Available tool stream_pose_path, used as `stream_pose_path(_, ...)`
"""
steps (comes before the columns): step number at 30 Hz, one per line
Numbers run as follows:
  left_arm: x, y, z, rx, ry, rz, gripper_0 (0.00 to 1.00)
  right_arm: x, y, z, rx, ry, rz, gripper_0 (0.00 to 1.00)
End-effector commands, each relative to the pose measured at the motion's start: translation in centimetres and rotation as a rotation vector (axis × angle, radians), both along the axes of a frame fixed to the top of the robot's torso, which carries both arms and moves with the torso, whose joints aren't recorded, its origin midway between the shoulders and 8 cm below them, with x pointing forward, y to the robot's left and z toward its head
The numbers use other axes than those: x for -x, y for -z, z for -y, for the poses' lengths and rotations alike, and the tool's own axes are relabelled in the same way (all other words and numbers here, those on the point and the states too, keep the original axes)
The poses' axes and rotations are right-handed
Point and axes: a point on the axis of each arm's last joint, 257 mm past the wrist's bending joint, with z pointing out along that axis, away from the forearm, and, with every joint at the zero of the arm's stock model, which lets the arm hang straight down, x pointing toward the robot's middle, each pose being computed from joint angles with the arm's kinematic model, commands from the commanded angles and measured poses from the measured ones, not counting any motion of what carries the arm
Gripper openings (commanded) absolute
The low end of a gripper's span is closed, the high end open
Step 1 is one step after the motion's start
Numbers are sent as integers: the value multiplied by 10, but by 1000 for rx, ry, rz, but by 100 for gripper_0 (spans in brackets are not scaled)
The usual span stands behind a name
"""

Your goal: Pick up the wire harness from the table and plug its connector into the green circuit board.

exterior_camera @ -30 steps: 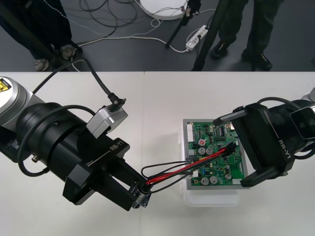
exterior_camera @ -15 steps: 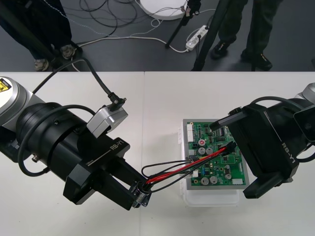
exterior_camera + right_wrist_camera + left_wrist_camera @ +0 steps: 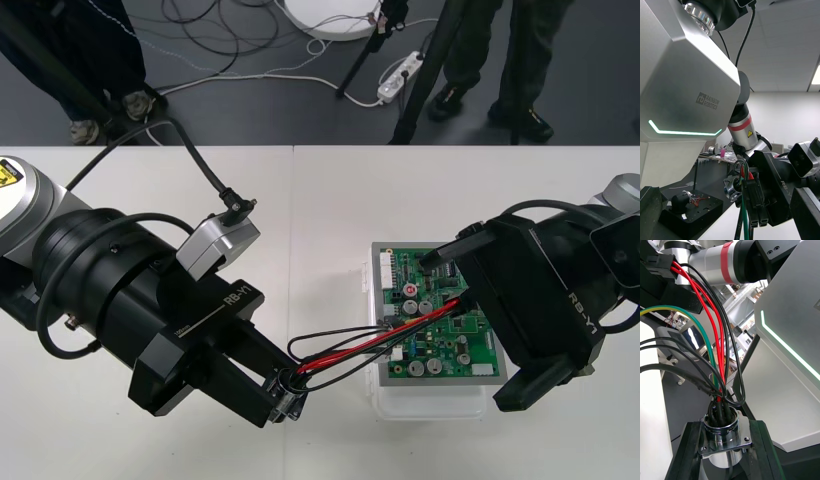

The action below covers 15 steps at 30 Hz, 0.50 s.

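Left end effector (image 3: 283,397): level and high by the table's (image 3: 330,200) near edge, pinching the shiny flanged socket (image 3: 720,429).
Right end effector (image 3: 480,322): spread over the green circuit board (image 3: 422,350).

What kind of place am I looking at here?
Probably a robotics lab or test bench: a green circuit board sits on a table, cables trail over the floor beyond, the left gripper holds a wire harness, and the right gripper hangs open over the board.
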Motion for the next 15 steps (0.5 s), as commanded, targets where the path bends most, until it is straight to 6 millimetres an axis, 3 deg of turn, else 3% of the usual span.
stream_pose_path(1, -1, -12, 11, 44, -11, -11, 0, 9, -10, -2, -5, -54, -2, 100)
stream_pose_path(2, -1, -12, 11, 44, -11, -11, 0, 10, -11, -2, -6, -56, -2, 94)
stream_pose_path(3, -1, -12, 11, 44, -11, -11, 0, 9, -11, -2, -5, -55, -1, 26)
stream_pose_path(4, -1, -12, 11, 43, -11, -12, 0, 10, -11, -2, -6, -55, 0, 0)
stream_pose_path(15, -1, -12, 10, 43, -12, -11, 0, 10, -11, -3, -12, -54, 8, 0)
